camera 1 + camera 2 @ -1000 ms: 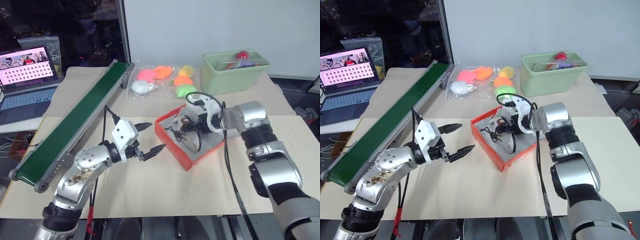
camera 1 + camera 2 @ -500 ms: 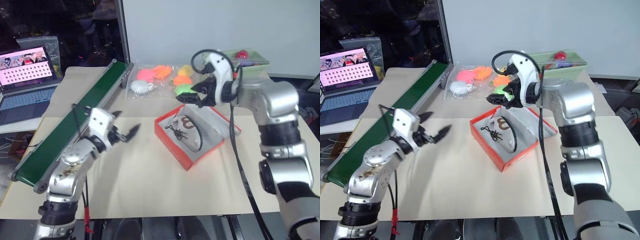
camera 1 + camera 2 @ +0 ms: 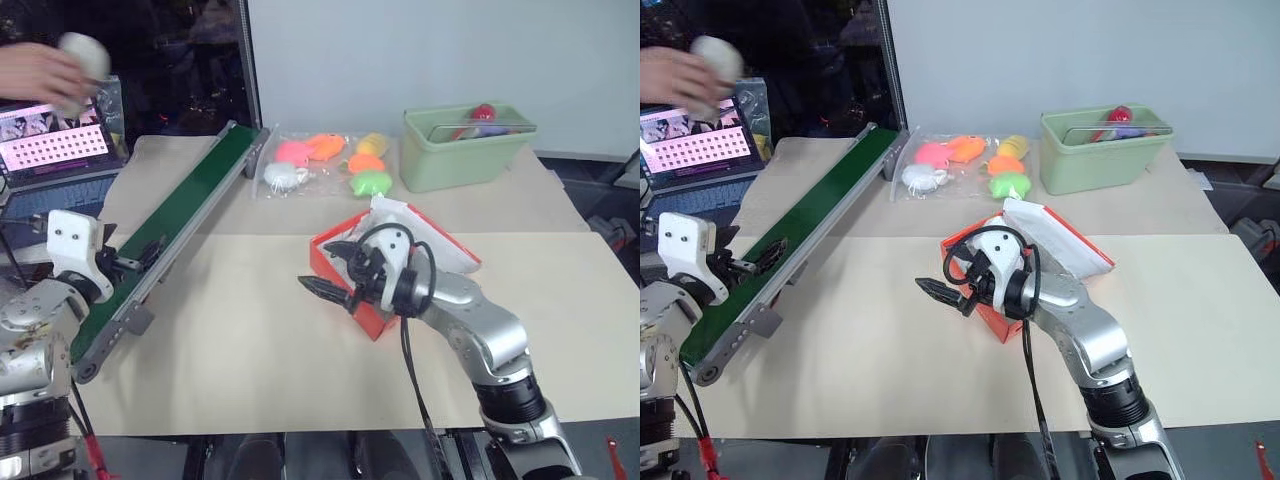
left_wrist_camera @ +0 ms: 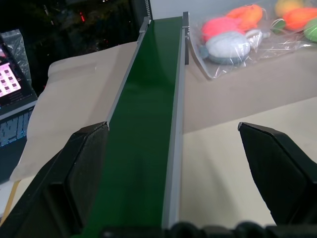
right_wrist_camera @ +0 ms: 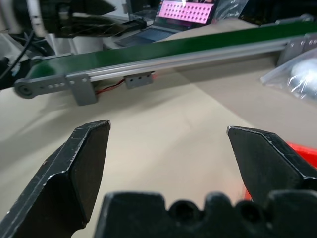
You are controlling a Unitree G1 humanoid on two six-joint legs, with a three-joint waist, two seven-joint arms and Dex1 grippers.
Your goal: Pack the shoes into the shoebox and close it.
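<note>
Both grippers wide open & empty: left gripper [image 4: 173,163] over long green conveyor belt [image 3: 180,215], right gripper [image 3: 335,270] beside small red-orange cardboard shoebox [image 3: 335,255] w/ white inside.

Bare beige table [image 3: 240,340] between the long green conveyor belt [image 3: 180,215] and the red-orange cardboard shoebox [image 3: 375,320]: open passage. Right claw [image 3: 330,270], jaws wide, hangs beside the box's near corner. Clear bag of bright plush toys [image 3: 320,160] and pale green plastic bin [image 3: 465,150] line the far edge.
</note>
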